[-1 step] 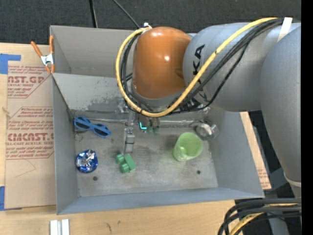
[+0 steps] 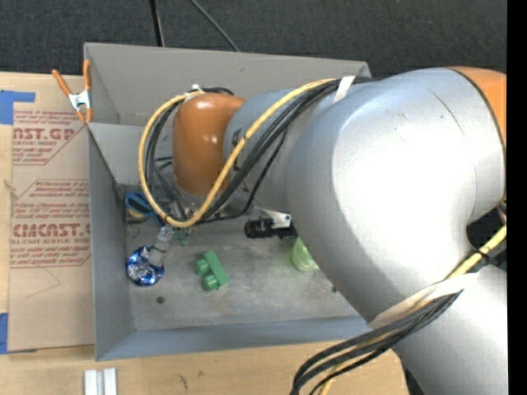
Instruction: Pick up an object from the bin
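The pincer [image 2: 165, 237] hangs low at the left side of the bin [image 2: 111, 303], just above a shiny blue-and-white ball [image 2: 144, 267]; released or clenched, I cannot tell; a green block [image 2: 212, 271] lies near.

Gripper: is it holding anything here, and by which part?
Cannot be told. The gripper hangs just above a shiny blue-and-white thing at the bin's left; no hold on it is visible.

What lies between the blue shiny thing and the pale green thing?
In the camera view, a green block lies between the blue thing and the pale green thing.
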Robot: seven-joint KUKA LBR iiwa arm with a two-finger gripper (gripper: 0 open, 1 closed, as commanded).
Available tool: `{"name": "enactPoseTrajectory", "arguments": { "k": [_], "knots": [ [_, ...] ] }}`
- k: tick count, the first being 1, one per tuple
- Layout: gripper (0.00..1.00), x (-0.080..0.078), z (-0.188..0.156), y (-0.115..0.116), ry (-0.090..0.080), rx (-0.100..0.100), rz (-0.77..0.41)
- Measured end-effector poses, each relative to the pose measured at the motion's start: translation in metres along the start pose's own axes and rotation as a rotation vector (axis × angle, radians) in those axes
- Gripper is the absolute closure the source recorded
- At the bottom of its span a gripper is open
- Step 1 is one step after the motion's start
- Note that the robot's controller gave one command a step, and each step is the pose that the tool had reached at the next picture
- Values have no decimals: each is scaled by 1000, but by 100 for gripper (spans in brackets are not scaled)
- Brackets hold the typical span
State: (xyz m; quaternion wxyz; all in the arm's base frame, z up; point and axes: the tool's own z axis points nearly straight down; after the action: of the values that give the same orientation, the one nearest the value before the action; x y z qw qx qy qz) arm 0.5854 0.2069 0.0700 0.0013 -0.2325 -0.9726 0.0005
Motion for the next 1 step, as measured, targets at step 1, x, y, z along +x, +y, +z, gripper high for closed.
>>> {"name": "enactPoseTrajectory", "arguments": {
  "k": [1],
  "knots": [
    [0,21,-32,30,-5,-5,49]
  ]
}}
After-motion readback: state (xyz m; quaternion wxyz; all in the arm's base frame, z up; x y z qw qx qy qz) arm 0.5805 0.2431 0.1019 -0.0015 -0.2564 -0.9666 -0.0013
